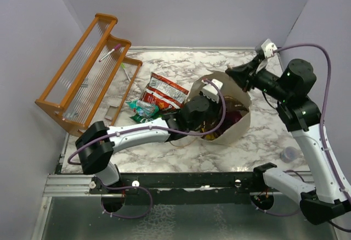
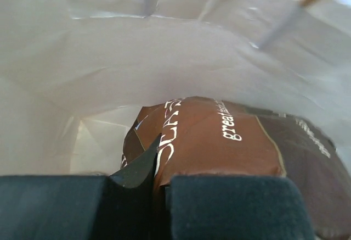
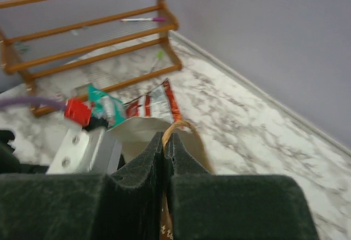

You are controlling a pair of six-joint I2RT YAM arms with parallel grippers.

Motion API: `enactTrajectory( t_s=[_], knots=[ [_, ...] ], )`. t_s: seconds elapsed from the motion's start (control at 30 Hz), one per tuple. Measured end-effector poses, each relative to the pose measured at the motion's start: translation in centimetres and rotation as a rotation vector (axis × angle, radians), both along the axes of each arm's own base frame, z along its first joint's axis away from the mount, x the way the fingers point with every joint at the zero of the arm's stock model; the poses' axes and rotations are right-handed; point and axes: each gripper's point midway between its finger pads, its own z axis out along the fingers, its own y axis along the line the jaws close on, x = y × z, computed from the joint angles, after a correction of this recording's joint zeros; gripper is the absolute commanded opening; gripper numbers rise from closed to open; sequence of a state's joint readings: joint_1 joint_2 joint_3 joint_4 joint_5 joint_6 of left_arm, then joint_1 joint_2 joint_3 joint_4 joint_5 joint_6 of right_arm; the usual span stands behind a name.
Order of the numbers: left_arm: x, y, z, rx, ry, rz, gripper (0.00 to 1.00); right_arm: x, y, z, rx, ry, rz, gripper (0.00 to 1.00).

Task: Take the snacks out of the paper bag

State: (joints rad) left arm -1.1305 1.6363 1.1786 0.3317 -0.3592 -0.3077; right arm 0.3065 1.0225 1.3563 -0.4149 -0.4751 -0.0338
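The paper bag [image 1: 239, 122] is sitting right of the table's middle, beige-cream and creased, its mouth gaping in a wide rounded loop. From above, dark glossy packets are showing inside it. The left wrist view is looking along the pale inner walls at a brown packet [image 2: 219, 141] with white lettering, held up off the bag's floor beside a darker brown one [image 2: 307, 157] on its right.

The left gripper [image 2: 160, 190] is reaching deep into the bag from the left, its jaws drawn narrow and pinching the near edge of the brown packet. The right gripper [image 1: 230, 72] is coming in from the far right, jaws closed tight on the bag's brown cord handle [image 3: 178, 126], which is looping up just past the fingertips.

Two snacks are lying outside on the marble table [image 1: 164, 155], just left of the bag: a red-and-brown packet [image 1: 167, 91] and, nearer, a green packet [image 1: 141, 108], the two touching. The orange rack [image 1: 107, 19] is leaning at the far left, well apart from the bag. Bare marble is lying open near and right of the bag, except for a small grey round object [image 1: 289, 154] by the right arm.
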Motion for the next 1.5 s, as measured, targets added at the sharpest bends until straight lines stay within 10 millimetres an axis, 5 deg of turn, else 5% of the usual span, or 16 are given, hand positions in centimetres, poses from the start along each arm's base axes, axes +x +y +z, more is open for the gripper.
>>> enactTrajectory(
  t_s=[0.27,0.63,1.0,1.23,1.43,1.5],
  knots=[
    [-3.2,4.0,5.9,-0.121,-0.041,-0.068,0.00,-4.1,2.1,-5.6,0.083,0.121,0.185,0.02],
    [-5.9,8.5,8.7,-0.144,-0.047,-0.101,0.00,-6.7,0.9,-1.9,0.143,-0.014,0.160,0.02],
    [-7.3,11.6,15.9,-0.254,-0.097,-0.096,0.00,-7.6,0.4,-3.4,0.132,-0.003,0.144,0.02],
    [-5.9,10.3,19.0,-0.331,-0.110,-0.059,0.00,-8.0,1.7,-4.5,0.135,0.074,0.233,0.02],
    [-5.0,10.0,21.8,-0.356,-0.123,-0.043,0.00,-6.1,-1.9,-4.6,0.172,0.094,-0.047,0.02],
    [-4.9,10.3,24.9,-0.396,-0.147,-0.039,0.00,-5.9,-2.9,-4.4,0.180,0.081,-0.110,0.02]
  ],
)
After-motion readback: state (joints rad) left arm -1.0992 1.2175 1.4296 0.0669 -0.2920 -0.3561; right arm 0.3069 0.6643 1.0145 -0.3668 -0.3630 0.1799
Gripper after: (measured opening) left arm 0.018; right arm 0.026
